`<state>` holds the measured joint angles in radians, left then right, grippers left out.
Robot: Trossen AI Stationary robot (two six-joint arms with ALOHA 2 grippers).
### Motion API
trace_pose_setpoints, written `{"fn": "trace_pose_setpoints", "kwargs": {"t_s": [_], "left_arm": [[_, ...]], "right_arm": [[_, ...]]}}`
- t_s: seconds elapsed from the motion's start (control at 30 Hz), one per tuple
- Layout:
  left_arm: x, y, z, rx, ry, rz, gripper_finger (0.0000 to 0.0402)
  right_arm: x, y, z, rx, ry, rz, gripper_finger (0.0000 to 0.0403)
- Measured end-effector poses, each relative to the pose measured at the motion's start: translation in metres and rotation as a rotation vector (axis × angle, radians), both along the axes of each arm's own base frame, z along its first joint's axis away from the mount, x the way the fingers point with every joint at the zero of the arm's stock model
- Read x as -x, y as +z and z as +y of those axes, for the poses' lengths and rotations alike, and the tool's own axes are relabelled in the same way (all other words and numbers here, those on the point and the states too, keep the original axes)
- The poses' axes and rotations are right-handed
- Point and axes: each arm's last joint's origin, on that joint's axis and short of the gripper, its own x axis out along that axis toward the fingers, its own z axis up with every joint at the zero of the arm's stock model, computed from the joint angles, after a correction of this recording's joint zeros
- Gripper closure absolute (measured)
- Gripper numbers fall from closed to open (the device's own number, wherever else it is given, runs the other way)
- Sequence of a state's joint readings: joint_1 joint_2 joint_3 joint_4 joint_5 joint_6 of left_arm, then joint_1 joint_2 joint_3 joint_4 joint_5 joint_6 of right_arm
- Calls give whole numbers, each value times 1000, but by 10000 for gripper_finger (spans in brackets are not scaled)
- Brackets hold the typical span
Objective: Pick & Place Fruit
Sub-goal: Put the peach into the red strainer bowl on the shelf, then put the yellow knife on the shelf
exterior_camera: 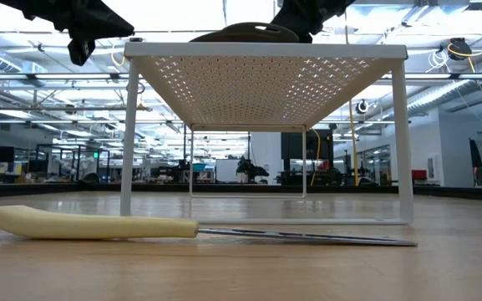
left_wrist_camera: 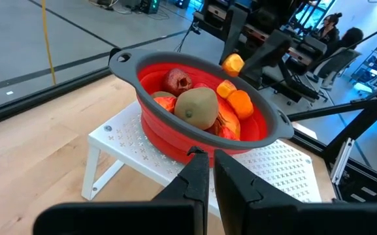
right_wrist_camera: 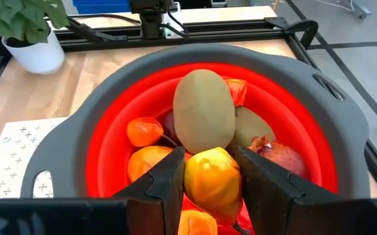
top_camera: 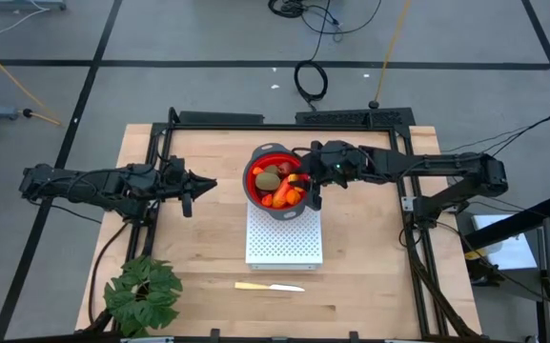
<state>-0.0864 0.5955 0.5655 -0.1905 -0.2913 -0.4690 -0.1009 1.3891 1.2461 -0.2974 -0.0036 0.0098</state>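
Observation:
A red bowl with a grey rim point(top_camera: 255, 164) stands on a white perforated rack point(top_camera: 284, 243) at mid-table. In it lie several fruit pieces: olive-brown ovals point(right_wrist_camera: 204, 111), a dark red ball point(right_wrist_camera: 283, 156) and orange bits point(right_wrist_camera: 144, 130). My right gripper point(right_wrist_camera: 211, 163) reaches over the bowl's right part from the right, shut on a small orange-yellow fruit piece point(left_wrist_camera: 232, 63). My left gripper point(top_camera: 198, 186) hangs shut with nothing in it, left of the bowl and apart from it; its fingers point(left_wrist_camera: 198, 176) point toward the bowl. My right gripper pinches the orange-yellow piece by its two sides point(right_wrist_camera: 195, 177) between its two fingers. The fingers point(left_wrist_camera: 266, 55) slant down from the table's right side. The piece is held over the bowl, above the fruit lying in it.
A pale yellow knife point(top_camera: 268, 286) lies on the table in front of the rack, handle to the left. A green leafy plant point(top_camera: 141, 291) in a white pot stands at the near left corner. Black frame rails point(top_camera: 151, 162) run along the table's left, far and right sides.

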Motion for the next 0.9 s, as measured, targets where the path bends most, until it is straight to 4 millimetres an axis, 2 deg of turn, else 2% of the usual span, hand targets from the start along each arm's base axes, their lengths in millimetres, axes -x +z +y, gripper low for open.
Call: {"fn": "trace_pose_setpoints", "kwargs": {"t_s": [0.2,0.63,0.77,0.9], "left_arm": [[0,0,0,1,0,-1,380],[0,0,0,7,2,-2,380],[0,0,0,7,-1,-2,380],[0,0,0,3,-2,-1,380]], "right_arm": [[0,0,0,3,1,0,275],[-1,4,1,22,13,-40,232],[9,20,13,83,77,-108,259],[22,28,25,81,117,-97,324]]}}
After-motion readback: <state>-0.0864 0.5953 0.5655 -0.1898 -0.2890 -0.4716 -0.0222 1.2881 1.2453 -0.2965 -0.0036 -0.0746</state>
